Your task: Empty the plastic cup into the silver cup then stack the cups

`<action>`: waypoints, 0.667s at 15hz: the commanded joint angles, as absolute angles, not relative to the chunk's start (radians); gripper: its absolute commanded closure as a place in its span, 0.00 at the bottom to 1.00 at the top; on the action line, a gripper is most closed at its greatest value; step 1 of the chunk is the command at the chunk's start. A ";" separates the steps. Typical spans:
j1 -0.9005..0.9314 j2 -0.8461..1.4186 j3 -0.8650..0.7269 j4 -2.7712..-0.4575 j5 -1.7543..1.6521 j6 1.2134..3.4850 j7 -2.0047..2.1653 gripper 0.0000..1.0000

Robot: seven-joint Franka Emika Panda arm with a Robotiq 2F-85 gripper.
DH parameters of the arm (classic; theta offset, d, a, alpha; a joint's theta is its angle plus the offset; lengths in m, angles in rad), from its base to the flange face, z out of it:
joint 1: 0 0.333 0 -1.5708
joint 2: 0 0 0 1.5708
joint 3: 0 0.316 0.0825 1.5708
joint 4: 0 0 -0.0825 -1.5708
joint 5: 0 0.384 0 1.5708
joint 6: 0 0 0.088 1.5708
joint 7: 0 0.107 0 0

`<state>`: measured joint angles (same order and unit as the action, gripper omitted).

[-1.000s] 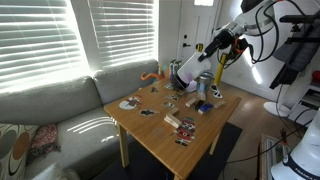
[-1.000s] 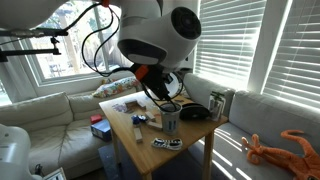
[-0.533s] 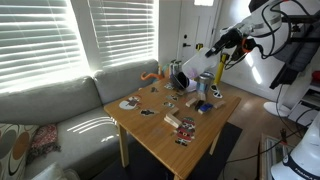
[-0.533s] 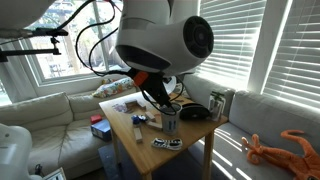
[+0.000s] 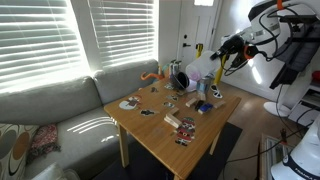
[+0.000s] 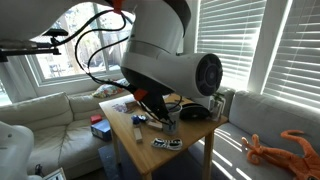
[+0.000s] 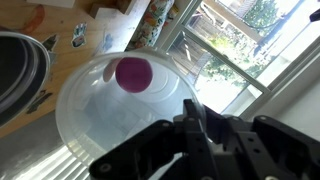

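Observation:
My gripper (image 7: 190, 128) is shut on the rim of the plastic cup (image 7: 110, 120), a translucent whitish tumbler. The wrist view looks into its mouth, where a small magenta ball (image 7: 133, 72) lies. In an exterior view the gripper (image 5: 213, 60) holds the plastic cup (image 5: 197, 68) tilted on its side above the far end of the table. The silver cup (image 5: 205, 83) stands upright just below it. Its grey rim shows at the left edge of the wrist view (image 7: 18, 75). In an exterior view the silver cup (image 6: 170, 121) stands behind the arm, and the plastic cup is hidden.
The wooden table (image 5: 160, 128) carries several small items: cards, a small blue thing (image 5: 203, 106) and a black round object (image 6: 192, 112). A grey sofa (image 5: 50, 120) runs beside it. An orange toy (image 5: 150, 75) lies near the window blinds.
The arm has swung to the right in the exterior view, carrying the tilted plastic cup toward the spot above the silver cup. The grip on the cup is unchanged.

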<state>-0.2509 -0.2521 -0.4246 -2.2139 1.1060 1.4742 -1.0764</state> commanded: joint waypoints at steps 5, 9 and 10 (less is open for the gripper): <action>-0.323 -0.208 -0.435 -2.225 1.183 1.381 -1.156 0.98; -0.333 -0.173 -0.431 -2.218 1.204 1.348 -1.198 0.98; -0.333 -0.162 -0.431 -2.215 1.202 1.334 -1.216 0.98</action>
